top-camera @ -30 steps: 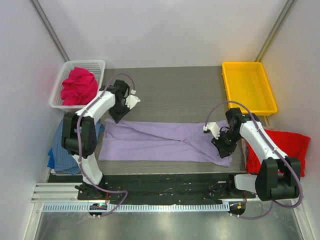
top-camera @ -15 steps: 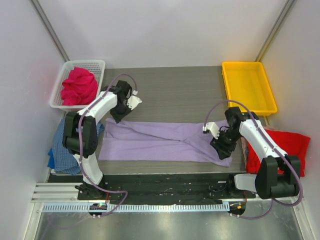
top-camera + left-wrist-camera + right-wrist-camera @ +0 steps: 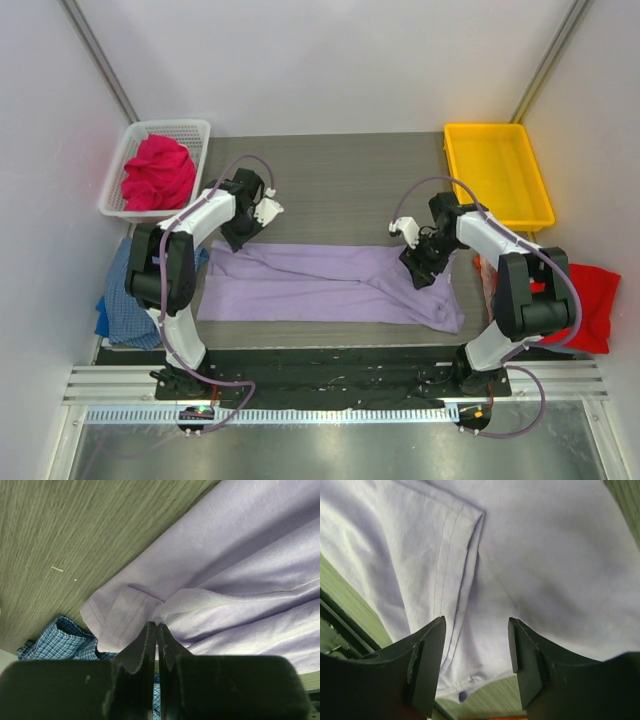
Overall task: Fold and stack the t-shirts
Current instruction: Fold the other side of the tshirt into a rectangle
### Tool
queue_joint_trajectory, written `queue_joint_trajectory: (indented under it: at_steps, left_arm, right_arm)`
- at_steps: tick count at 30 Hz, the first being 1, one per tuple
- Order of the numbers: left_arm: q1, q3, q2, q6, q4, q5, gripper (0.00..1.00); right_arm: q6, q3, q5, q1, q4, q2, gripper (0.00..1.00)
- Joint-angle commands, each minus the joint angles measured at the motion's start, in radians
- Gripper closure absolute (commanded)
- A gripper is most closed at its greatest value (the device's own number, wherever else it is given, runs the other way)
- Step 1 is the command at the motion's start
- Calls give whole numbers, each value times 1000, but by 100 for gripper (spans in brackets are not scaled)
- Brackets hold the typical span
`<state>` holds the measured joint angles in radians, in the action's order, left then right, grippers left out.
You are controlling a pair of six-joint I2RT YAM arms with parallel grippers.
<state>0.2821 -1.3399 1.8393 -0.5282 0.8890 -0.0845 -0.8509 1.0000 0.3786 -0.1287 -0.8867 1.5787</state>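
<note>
The lavender t-shirt lies spread in a long band across the table. My left gripper is at the shirt's far left corner, shut on a fold of the lavender cloth. Above the shirt's right part, my right gripper hangs open, its jaws wide apart with only the lavender shirt beneath them and nothing held. A red t-shirt lies at the table's right edge. The magenta-pink one is bunched in the basket. A blue checked one hangs off the left edge, also visible as blue checked cloth.
The white mesh basket stands at the far left corner and a yellow tray at the far right. Bare dark wood table lies between them. The black rail of the arm bases runs along the near edge.
My right gripper has opened, let go of the shirt's near right end and moved toward the far side. The left gripper has stayed shut on the corner, barely shifting.
</note>
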Motion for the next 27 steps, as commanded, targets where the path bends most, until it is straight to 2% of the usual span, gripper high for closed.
queue_joint_trajectory:
  at_steps: [1, 8, 11, 19, 25, 27]
  left_arm:
    - [3, -11, -22, -12, -30, -1, 93]
    - [3, -33, -6, -15, -25, -4, 93]
    - [3, -38, -3, -15, -24, -8, 93]
    - [5, -36, -3, -24, -25, -23, 94]
    - [3, -33, 0, -21, -27, -24, 94]
    - [5, -31, 0, -19, -27, -23, 94]
  right_arm:
    - [46, 37, 36, -37, 64, 38, 39]
    - [61, 9, 22, -74, 89, 49, 41]
    - [64, 0, 19, -83, 91, 46, 46]
    - [73, -44, -18, -117, 106, 32, 62]
    - [78, -55, -40, -129, 107, 21, 83]
    - [84, -52, -46, -137, 104, 18, 87]
